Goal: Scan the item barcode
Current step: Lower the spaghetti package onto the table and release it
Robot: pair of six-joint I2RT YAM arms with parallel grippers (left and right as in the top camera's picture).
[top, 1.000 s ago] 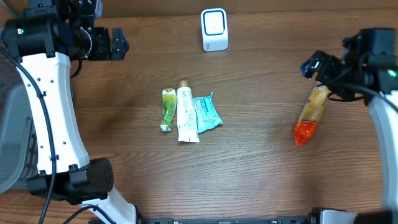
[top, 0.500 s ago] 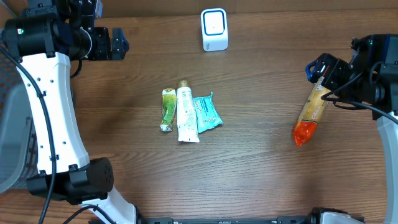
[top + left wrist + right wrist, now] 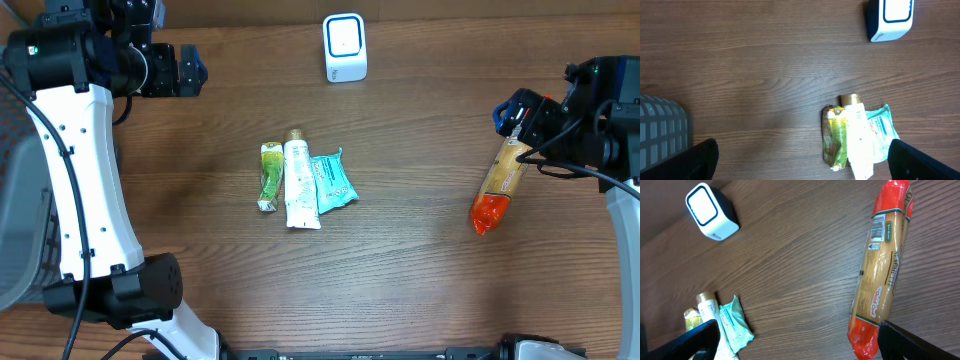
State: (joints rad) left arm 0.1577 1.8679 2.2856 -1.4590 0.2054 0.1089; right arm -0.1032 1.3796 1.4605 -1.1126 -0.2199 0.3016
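A long spaghetti pack [image 3: 503, 183] with a red end lies at the right of the table; in the right wrist view the spaghetti pack [image 3: 882, 270] shows a barcode label [image 3: 876, 232]. My right gripper [image 3: 514, 112] hovers open over its far end, holding nothing; the right gripper [image 3: 800, 349] has both dark fingertips [image 3: 920, 342] wide apart. The white and blue scanner [image 3: 345, 47] stands at the back centre. My left gripper [image 3: 188, 68] is open at the back left, high above bare wood. In its wrist view the left gripper [image 3: 805, 169] is empty, and the scanner [image 3: 892, 17] sits top right.
A green packet [image 3: 270, 176], a white tube [image 3: 299, 185] and a teal wipes packet [image 3: 332, 181] lie side by side mid-table. A grey mesh basket [image 3: 20, 230] sits at the left edge, its corner seen as the basket [image 3: 662, 132] in the left wrist view.
My right gripper has shifted slightly to the right above the far end of the spaghetti pack. The left arm and all items are unmoved.
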